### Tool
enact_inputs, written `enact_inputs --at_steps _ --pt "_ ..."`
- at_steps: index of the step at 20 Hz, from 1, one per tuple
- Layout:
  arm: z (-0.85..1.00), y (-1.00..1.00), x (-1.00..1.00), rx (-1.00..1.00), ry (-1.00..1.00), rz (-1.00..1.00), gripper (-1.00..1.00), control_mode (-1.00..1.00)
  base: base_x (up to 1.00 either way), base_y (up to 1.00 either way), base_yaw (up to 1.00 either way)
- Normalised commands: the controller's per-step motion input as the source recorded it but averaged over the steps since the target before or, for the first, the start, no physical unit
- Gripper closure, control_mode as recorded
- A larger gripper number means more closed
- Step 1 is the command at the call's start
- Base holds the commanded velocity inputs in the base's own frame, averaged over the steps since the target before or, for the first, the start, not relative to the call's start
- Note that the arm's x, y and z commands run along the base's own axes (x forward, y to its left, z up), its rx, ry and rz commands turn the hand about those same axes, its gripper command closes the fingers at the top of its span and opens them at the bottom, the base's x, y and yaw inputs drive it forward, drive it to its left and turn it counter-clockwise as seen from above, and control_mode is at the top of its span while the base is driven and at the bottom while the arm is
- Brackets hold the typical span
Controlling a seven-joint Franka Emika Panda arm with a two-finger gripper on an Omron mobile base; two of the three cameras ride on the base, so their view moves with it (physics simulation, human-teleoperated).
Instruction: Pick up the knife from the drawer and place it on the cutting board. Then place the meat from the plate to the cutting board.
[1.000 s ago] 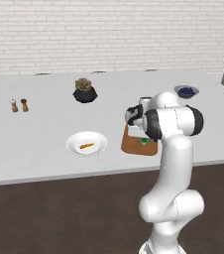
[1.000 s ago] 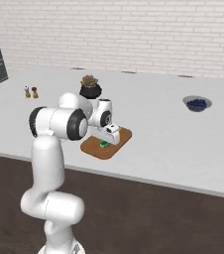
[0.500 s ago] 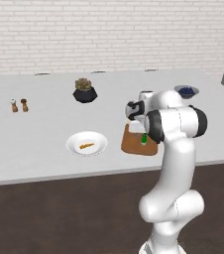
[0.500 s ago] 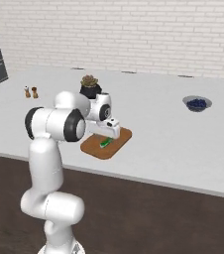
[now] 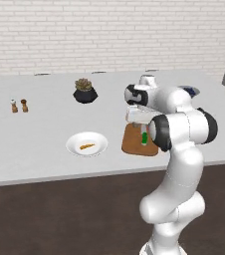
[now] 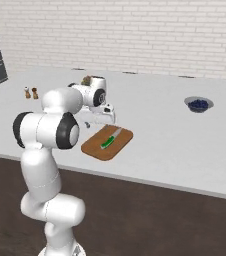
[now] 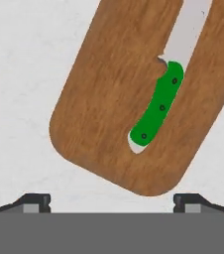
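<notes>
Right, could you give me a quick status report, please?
Gripper open above the board. Knife flat on cutting board. Meat on plate, path clear.

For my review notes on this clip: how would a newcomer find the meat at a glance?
On the long pale grey counter, look left of the brown wooden cutting board that carries the green-handled knife. There sits a round white plate, and the meat is the tiny orange-brown strip lying in its middle, the one thing on the plate.
</notes>
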Motion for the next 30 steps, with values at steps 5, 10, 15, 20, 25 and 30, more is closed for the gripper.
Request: enact_inputs --at_steps 5,10,15,20,25,30 --pt "0.41 0.69 0.0 0.27 0.21 0.71 -1.0 -1.0 0.0 0.0 0.0" --pt "0.04 0.94 0.0 0.11 0.11 0.78 -1.0 -1.0 0.0 0.0 0.0" --pt "0.07 1.0 -0.18 -0.05 -0.07 0.59 -1.0 -1.0 0.0 0.0 0.0" --pt "0.15 0.65 -0.73 -0.03 -0.38 0.27 -1.0 -1.0 0.0 0.0 0.0" --pt "0.16 0.2 -0.8 0.05 -0.4 0.22 -1.0 -1.0 0.0 0.0 0.0" --pt "-0.56 -0.11 0.11 0.42 -0.1 0.14 -1.0 -1.0 0.0 0.0 0.0"
